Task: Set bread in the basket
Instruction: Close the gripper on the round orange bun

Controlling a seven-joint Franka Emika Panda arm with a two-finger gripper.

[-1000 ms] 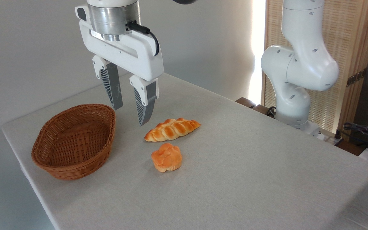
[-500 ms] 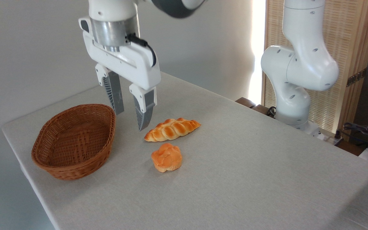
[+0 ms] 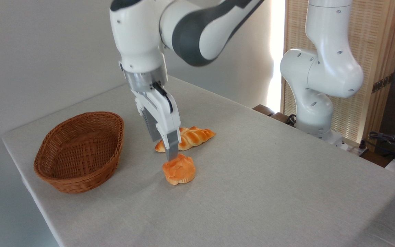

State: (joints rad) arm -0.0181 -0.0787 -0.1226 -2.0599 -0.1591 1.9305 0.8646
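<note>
The gripper (image 3: 170, 155) is hanging right at the top of the bun (image 3: 179, 168), its fingers (image 3: 172, 147) seen edge-on, spread open. The bun is sitting on the counter (image 3: 252, 178), at 3 o'clock from the basket (image 3: 79, 151), the loaf (image 3: 194, 136) at its 12.

Gripper (image 3: 170, 152) seen edge-on — fingers stand apart, open. It covers the braided loaf's (image 3: 194, 136) left part. Arm (image 3: 197, 31) cut off at top edge; clutter (image 3: 394, 142) at right edge too small to identify.
</note>
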